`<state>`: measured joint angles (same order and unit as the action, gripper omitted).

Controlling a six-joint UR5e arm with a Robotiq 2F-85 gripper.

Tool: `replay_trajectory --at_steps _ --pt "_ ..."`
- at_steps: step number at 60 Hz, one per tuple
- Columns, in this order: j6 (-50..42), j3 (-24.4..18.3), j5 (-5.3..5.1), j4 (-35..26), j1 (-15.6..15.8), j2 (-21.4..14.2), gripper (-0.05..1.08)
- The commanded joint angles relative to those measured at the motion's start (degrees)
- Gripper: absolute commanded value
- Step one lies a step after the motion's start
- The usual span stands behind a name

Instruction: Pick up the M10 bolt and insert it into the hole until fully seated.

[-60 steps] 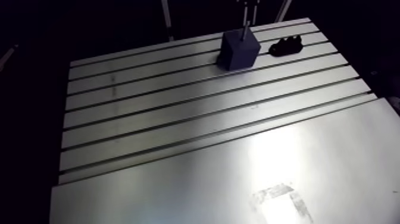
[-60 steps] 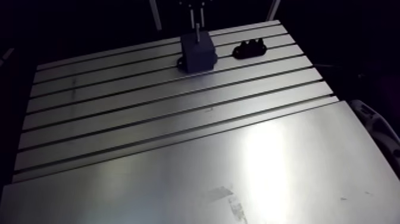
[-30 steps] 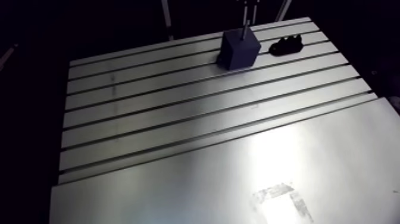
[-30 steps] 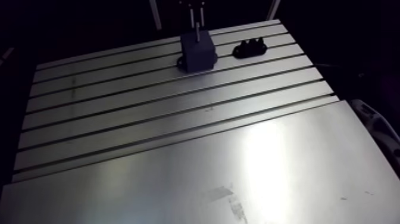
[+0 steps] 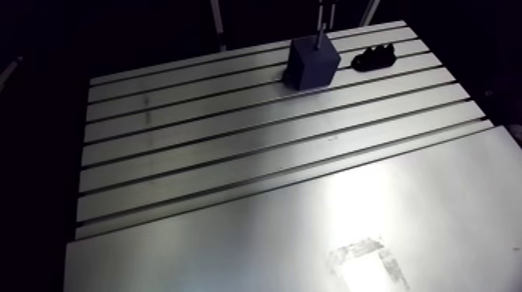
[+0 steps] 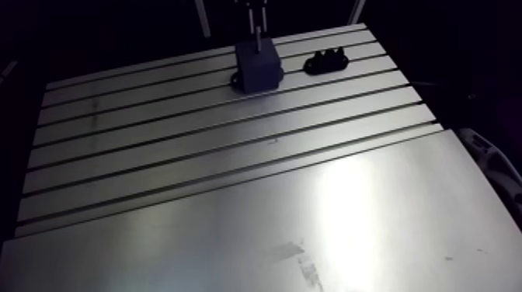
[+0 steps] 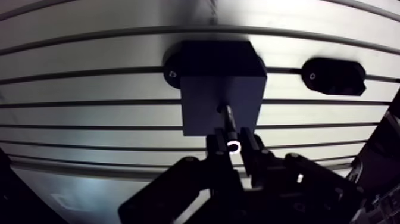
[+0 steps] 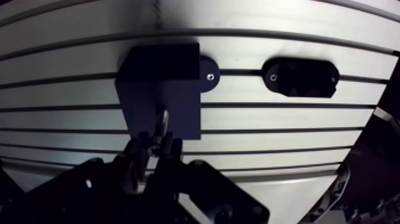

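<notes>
M10 bolt [image 7: 228,126] held upright by its head in the narrow-set gripper [image 7: 234,146], tip seemingly just inside the hole atop the dark block [image 7: 220,89] beyond, mid-insertion, calling next for a straight, steady push until fully seated.

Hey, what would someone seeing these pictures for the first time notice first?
A dark cube-shaped block stands on the slotted aluminium table, with a thin metal bolt upright at its top face. The two-finger gripper is shut on the bolt's upper end, directly above the block. A black oval fixture lies on the table beside the block.
</notes>
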<state>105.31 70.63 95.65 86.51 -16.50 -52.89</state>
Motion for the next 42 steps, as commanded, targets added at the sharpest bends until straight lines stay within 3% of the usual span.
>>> replay_trajectory --at_steps 1,42 --pt "0.0 -0.1 0.02 0.0 0.1 0.1 1.07" --pt "0.6 -0.7 -0.25 -0.8 0.1 -0.4 1.08"
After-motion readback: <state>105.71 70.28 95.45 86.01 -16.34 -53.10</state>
